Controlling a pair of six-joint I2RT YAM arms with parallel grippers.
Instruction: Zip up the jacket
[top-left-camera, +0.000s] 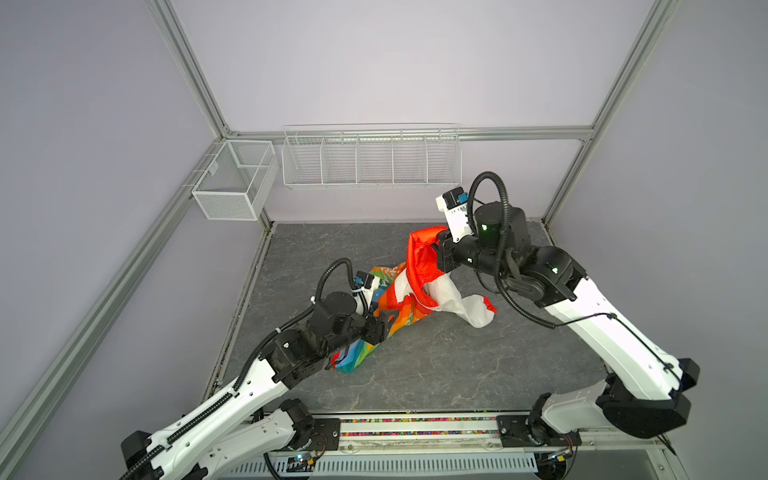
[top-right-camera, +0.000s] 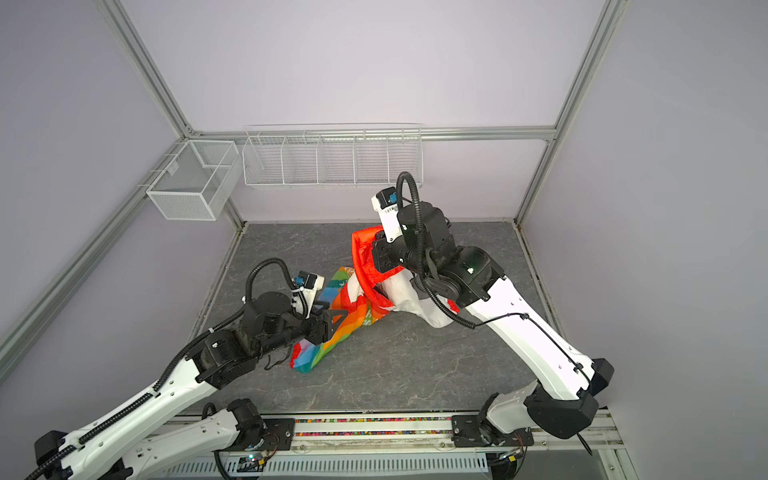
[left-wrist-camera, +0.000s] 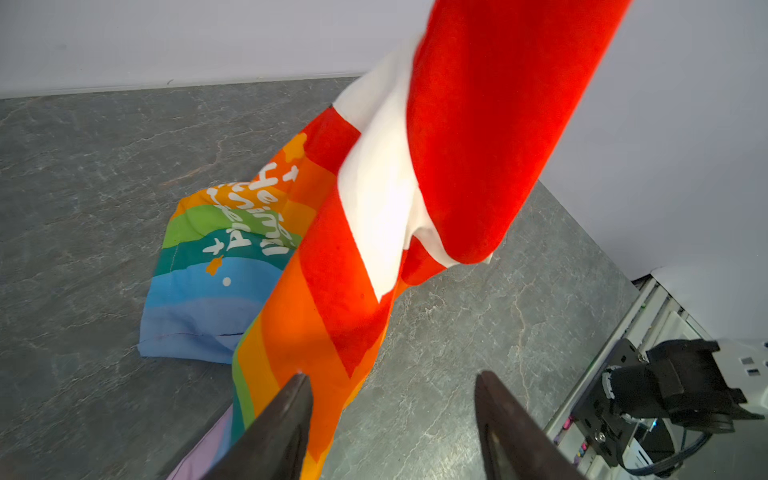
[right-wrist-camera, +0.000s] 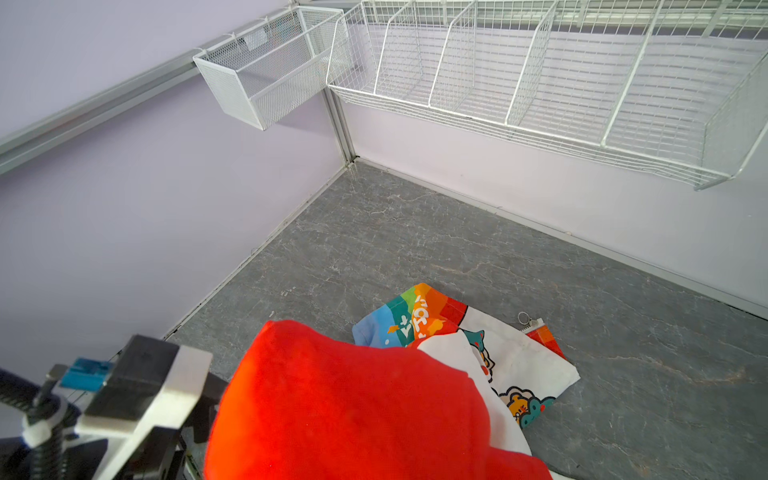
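The jacket (top-left-camera: 399, 299) lies crumpled mid-table, rainbow-striped with white lining, and its red hood (top-left-camera: 419, 257) is lifted off the surface. My right gripper (top-left-camera: 434, 253) is shut on that hood. In the right wrist view the hood (right-wrist-camera: 353, 395) hides the jaws, and a metal zipper ring (right-wrist-camera: 524, 319) lies on the table by the white bear-print panel. My left gripper (top-left-camera: 388, 322) is open beside the orange front panel. In the left wrist view (left-wrist-camera: 391, 376), one finger (left-wrist-camera: 291, 407) overlaps the fabric edge (left-wrist-camera: 332, 291), and bare table shows in most of the gap.
A white wire rack (top-left-camera: 370, 158) with several bins hangs on the back wall, with a mesh box (top-left-camera: 232, 183) to its left. Grey marbled table (top-left-camera: 457, 365) spreads in front of the jacket. The arms' base rail (top-left-camera: 415, 428) runs along the front edge.
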